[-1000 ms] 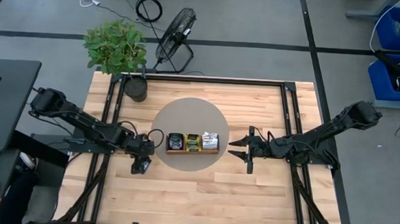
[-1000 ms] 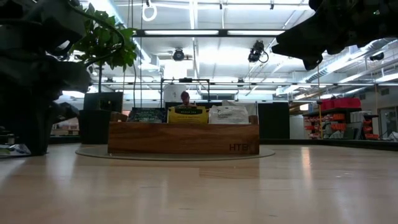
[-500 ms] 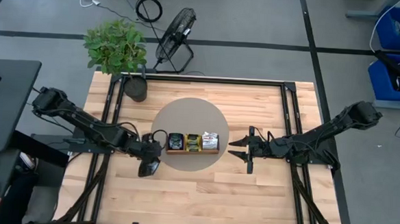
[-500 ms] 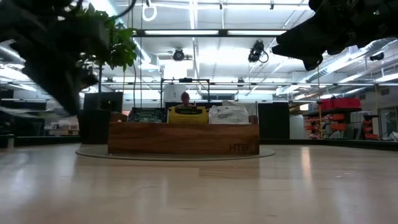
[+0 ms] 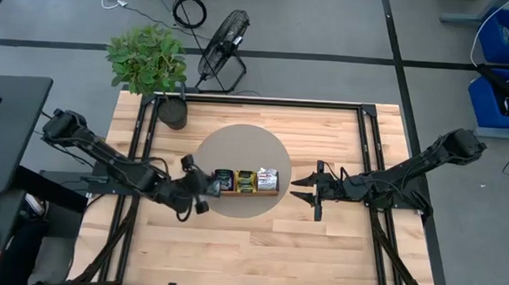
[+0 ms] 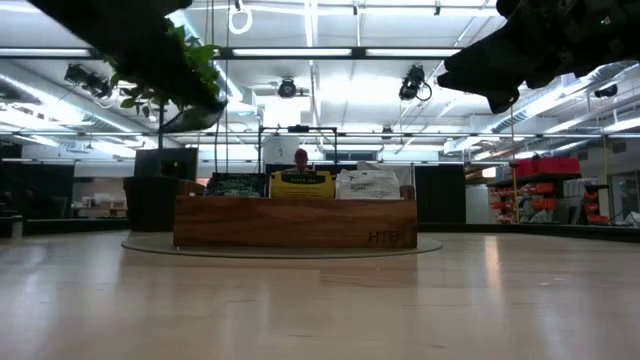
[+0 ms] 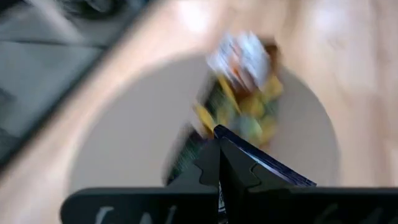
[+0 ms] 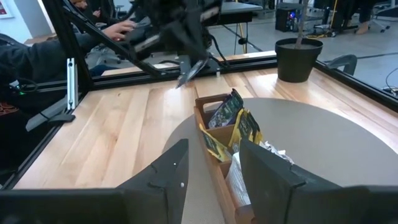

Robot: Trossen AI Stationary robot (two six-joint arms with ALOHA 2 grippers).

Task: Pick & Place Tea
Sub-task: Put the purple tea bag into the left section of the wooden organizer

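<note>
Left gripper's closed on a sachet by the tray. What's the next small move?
Probably shift the left gripper, shut on a flat sachet, over the wooden tray before lowering: it hangs just short of the tray's left end, above the table.

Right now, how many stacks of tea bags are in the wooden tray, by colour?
Black-and-green stack: 1
Yellow stack: 1
White stack: 1
Total: 3 stacks, one in each compartment of the wooden tray. The number of bags in each stack cannot be told.
</note>
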